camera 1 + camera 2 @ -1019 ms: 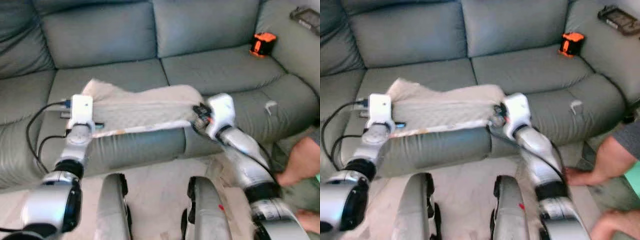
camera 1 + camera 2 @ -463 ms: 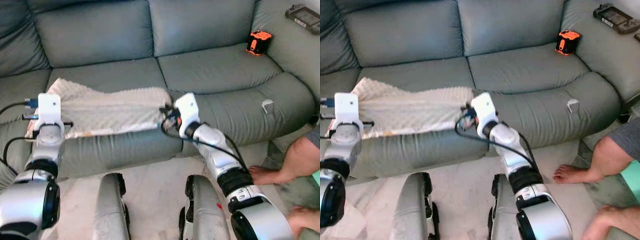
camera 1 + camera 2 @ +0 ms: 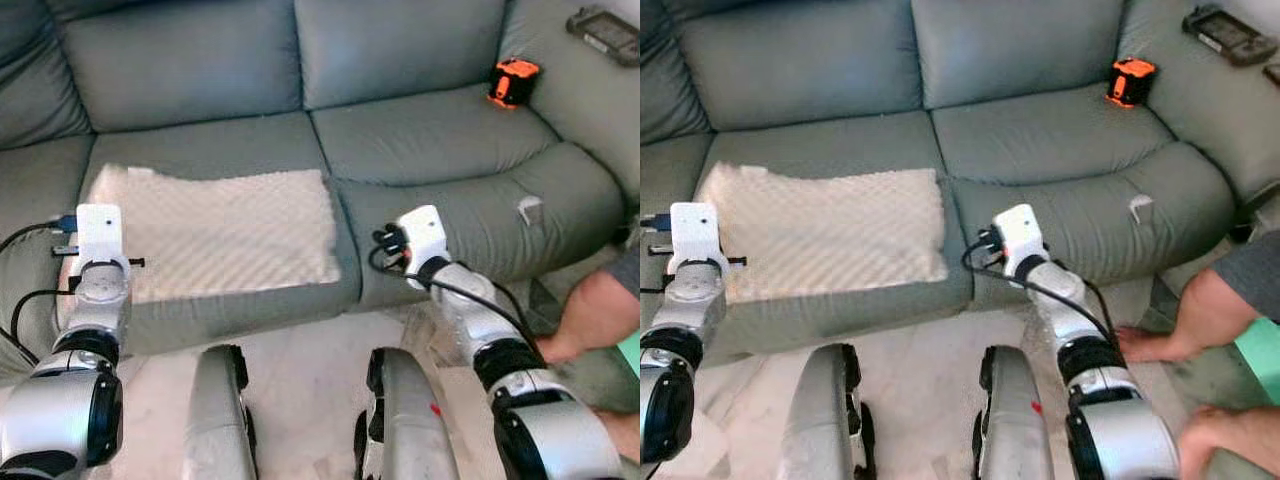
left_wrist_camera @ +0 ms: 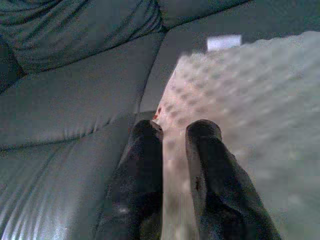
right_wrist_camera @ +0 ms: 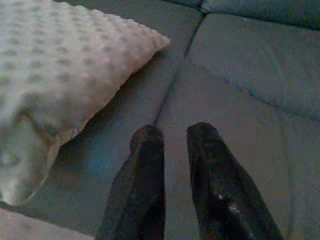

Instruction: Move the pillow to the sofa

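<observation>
- Left eye view, nearest me: my right gripper (image 3: pixel 388 243) has drawn back off the cream dimpled fabric pillow (image 3: pixel 215 230), fingers nearly together and empty.
- My left gripper (image 4: pixel 175 132) (also narrow) still holds the pillow's near left edge.
- The pillow, half a second ago bunched between us, now rests on the grey leather sofa (image 3: pixel 440 130) at its right, its left end still held; I judge it nearly placed.

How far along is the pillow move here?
Nearly done, by the look of it: the pillow rests on the sofa seat, its left end still held. The right hand is clear of it and holds nothing; the left hand still grips its edge. Left: let go of the edge, then withdraw that arm.
</observation>
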`<state>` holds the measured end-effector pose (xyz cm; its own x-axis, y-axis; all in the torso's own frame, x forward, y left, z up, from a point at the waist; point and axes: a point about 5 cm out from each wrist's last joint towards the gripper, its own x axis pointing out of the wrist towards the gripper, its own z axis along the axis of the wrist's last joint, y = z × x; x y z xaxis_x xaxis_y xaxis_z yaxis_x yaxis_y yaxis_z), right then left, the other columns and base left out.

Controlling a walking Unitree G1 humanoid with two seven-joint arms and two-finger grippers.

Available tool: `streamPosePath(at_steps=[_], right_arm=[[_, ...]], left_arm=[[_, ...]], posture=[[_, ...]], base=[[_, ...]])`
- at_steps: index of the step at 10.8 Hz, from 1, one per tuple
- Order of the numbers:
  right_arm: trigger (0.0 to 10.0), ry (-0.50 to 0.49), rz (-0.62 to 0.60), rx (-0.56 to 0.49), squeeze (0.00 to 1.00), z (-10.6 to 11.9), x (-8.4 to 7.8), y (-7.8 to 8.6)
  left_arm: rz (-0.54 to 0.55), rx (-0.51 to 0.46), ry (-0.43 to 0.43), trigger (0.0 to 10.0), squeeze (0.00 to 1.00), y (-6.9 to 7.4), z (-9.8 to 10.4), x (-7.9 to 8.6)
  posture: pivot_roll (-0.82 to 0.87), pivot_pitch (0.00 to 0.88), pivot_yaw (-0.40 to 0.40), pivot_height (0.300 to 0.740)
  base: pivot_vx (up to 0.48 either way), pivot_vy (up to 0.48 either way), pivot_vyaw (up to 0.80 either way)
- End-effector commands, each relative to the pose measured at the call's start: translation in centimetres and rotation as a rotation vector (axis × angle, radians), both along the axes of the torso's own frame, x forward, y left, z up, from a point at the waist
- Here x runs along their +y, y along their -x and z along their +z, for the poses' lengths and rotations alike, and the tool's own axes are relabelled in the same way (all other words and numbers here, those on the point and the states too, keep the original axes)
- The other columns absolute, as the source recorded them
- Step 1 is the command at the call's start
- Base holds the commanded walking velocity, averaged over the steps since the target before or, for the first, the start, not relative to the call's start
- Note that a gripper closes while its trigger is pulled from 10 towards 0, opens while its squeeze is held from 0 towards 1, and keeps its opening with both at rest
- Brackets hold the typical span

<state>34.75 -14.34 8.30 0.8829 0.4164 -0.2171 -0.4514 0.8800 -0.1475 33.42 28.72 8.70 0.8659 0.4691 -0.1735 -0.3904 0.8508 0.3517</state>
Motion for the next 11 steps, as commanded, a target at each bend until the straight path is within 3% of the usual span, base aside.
streamPosePath(at_steps=[1,3,4,6,9,11], right_arm=[[10.0,0.007,0.0,-0.008,1.0,0.1,0.1,-0.2],[10.0,-0.007,-0.039,-0.009,1.0,0.0,-0.4,-0.2],[10.0,0.002,-0.052,-0.025,1.0,-0.1,-0.5,0.0],[10.0,-0.024,-0.083,-0.058,1.0,0.0,-0.8,0.3],[10.0,-0.057,-0.116,-0.074,1.0,-0.9,-0.7,2.5],[10.0,-0.075,-0.169,-0.072,1.0,-1.3,-1.5,3.7]], left_arm=[[0.0,0.006,0.006,10.0,1.0,0.1,-0.1,0.1],[-0.027,0.017,0.014,10.0,1.0,-0.1,-0.1,-0.1],[-0.119,0.0,-0.017,10.0,1.0,-0.6,0.5,-0.8],[-0.176,-0.068,-0.053,10.0,1.0,-0.6,1.5,-0.6],[-0.307,-0.17,-0.136,10.0,1.0,1.5,1.9,-0.5],[-0.29,-0.135,-0.097,10.0,1.0,3.3,0.2,0.1]], posture=[[-0.03,0.172,-0.004,0.59],[-0.03,0.165,-0.001,0.59],[-0.03,0.141,-0.002,0.59],[-0.02,0.099,-0.003,0.59],[-0.01,0.01,0.004,0.59],[-0.01,0.0,0.004,0.59]], base=[[0.0,0.0,0.0],[0.0,0.0,0.0],[0.0,0.0,0.0],[0.0,0.0,0.0],[0.0,0.0,0.0],[0.0,0.0,0.0]])
